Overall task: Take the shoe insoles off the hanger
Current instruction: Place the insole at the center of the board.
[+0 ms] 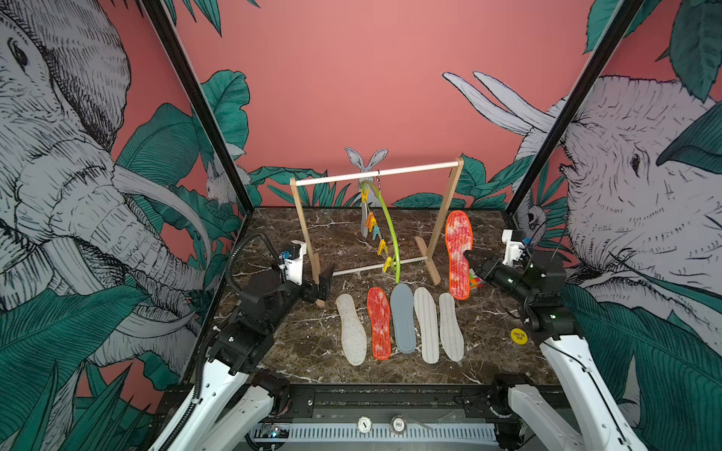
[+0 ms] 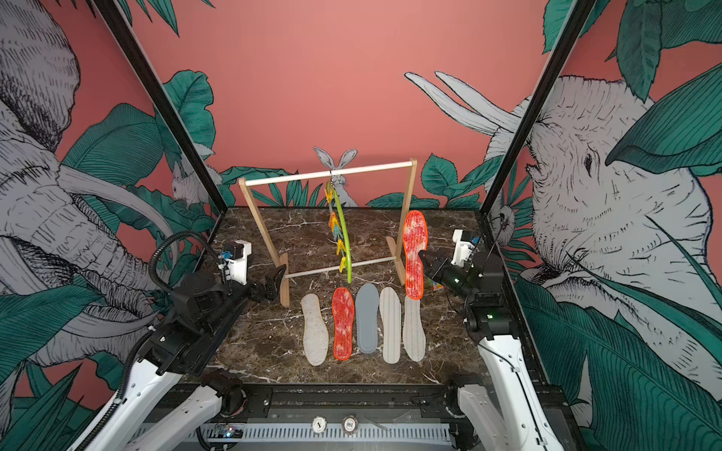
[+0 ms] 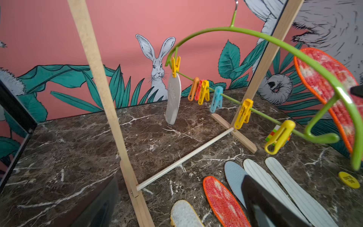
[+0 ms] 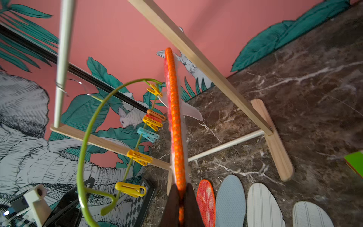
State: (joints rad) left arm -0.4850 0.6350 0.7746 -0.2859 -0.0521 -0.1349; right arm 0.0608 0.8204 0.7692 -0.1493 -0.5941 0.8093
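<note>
Right tool (image 4: 181, 198) — clamped on a red insole (image 1: 459, 254), upright beside the rack (image 1: 451, 195); the pinch shows closest in right wrist view. Left tool (image 1: 324, 283) — wide open, empty, by the rack's foot. Hanger (image 1: 394, 238) on the rack bar; one white insole (image 3: 173, 100) pegged, face-on in left wrist view alone. Five insoles (image 1: 402, 318) lie in a row on the counter (image 1: 297, 351).

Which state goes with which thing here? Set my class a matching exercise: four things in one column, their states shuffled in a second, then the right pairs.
Things
1. white dimpled insole
2. raised red-orange insole
3. grey-blue insole
4. left gripper

States
A. lying flat on the table
B. open, holding nothing
C. pegged to the hanger
D. clamped in the right gripper

Pairs: 1-C, 2-D, 3-A, 4-B
</note>
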